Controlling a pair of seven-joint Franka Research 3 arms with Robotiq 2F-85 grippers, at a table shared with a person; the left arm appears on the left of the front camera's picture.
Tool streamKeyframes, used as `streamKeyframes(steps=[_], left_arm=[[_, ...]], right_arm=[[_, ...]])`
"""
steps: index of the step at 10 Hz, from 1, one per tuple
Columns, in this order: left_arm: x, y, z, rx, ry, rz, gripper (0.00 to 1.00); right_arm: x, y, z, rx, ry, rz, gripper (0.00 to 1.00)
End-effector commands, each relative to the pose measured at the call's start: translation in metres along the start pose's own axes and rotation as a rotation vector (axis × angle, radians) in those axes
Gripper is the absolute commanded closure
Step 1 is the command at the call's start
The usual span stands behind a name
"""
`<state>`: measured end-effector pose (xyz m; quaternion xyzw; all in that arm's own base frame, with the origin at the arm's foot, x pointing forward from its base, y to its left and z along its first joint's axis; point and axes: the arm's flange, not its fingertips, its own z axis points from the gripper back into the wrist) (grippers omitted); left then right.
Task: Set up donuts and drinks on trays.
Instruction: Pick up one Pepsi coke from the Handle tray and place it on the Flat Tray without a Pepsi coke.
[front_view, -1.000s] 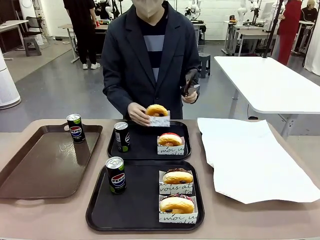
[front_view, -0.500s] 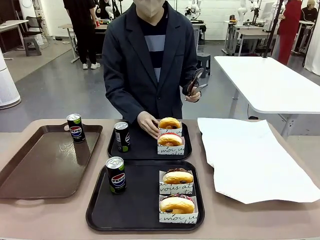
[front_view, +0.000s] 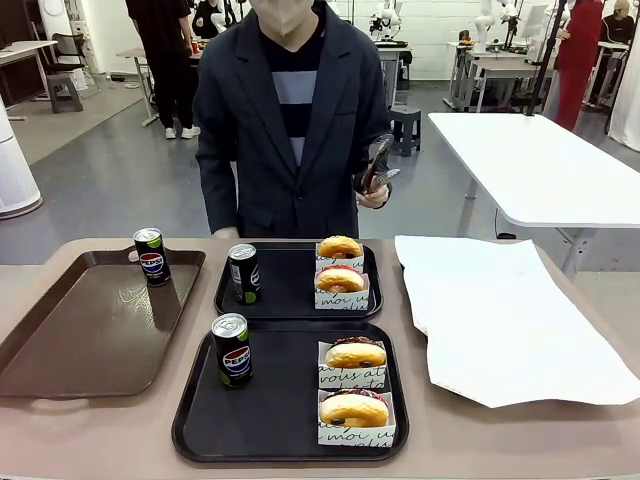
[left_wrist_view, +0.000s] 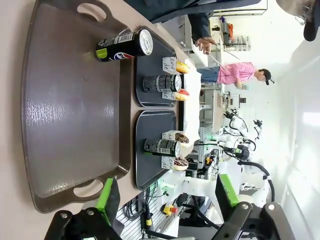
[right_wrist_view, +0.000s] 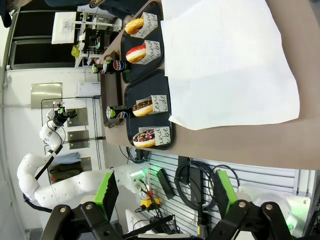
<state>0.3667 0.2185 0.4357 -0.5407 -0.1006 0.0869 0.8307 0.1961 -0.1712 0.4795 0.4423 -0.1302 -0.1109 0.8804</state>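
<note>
Far tray (front_view: 290, 300): black, square, holds one can (front_view: 243, 273) and two sleeved donuts (front_view: 341, 266).
Near tray (front_view: 270, 420): can (front_view: 231, 349) reading "PEPSI", two donuts (front_view: 355, 380) in script-printed sleeves.
Left gripper (left_wrist_view: 165, 200): jaws apart, empty.
Right gripper (right_wrist_view: 162, 192): jaws apart, empty.

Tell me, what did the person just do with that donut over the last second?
The person carried the sleeved donut down onto the far black tray, set it behind the pink-iced donut, let go and drew the hand back off the table. The other hand kept holding dark tongs. The three cans, the near tray with its two donuts, the brown tray and the white paper stayed put.
</note>
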Motion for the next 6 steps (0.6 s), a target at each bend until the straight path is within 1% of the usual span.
streamKeyframes(steps=[1,6], left_arm=[[-0.0007,0.0005,0.0014,-0.007,-0.003,-0.001,0.00],[-0.0007,0.0005,0.0014,-0.007,-0.003,-0.001,0.00]], right_arm=[[0.0006,-0.0003,-0.0012,0.022,-0.002,0.016,0.00],[0.0006,-0.0003,-0.0012,0.022,-0.002,0.016,0.00]])
